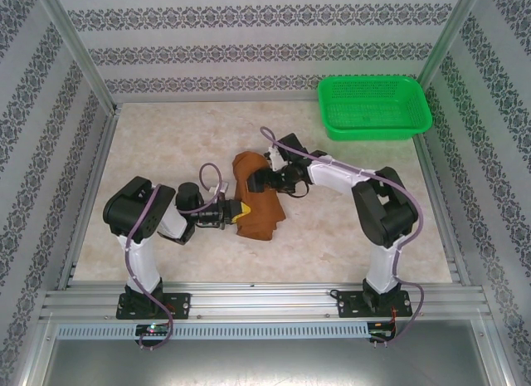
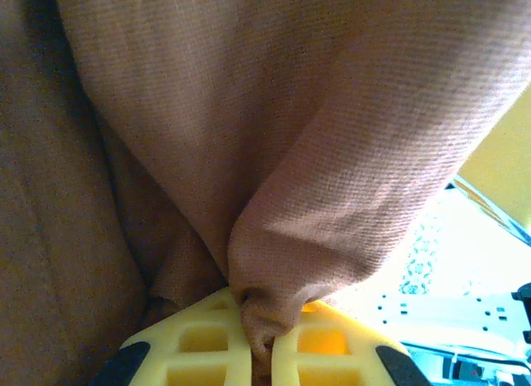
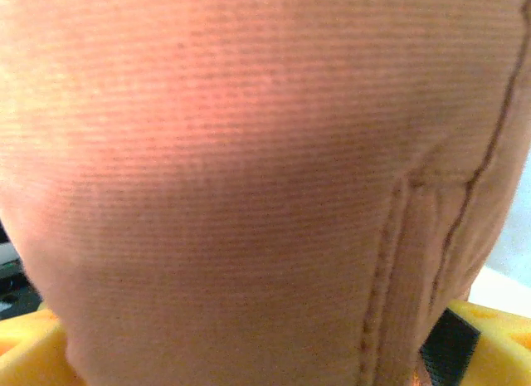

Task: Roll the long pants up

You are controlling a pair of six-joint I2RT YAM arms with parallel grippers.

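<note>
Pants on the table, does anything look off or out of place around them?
Nothing stands out. The brown pants lie bunched mid-table, with the left gripper pinching a fold and the right gripper against the cloth. The green basket sits upright at the far right.

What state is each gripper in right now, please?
Left gripper: shut on the long pants, fabric pinched between its jaws.
Right gripper: open, with pants fabric between or in front of its jaws.
</note>
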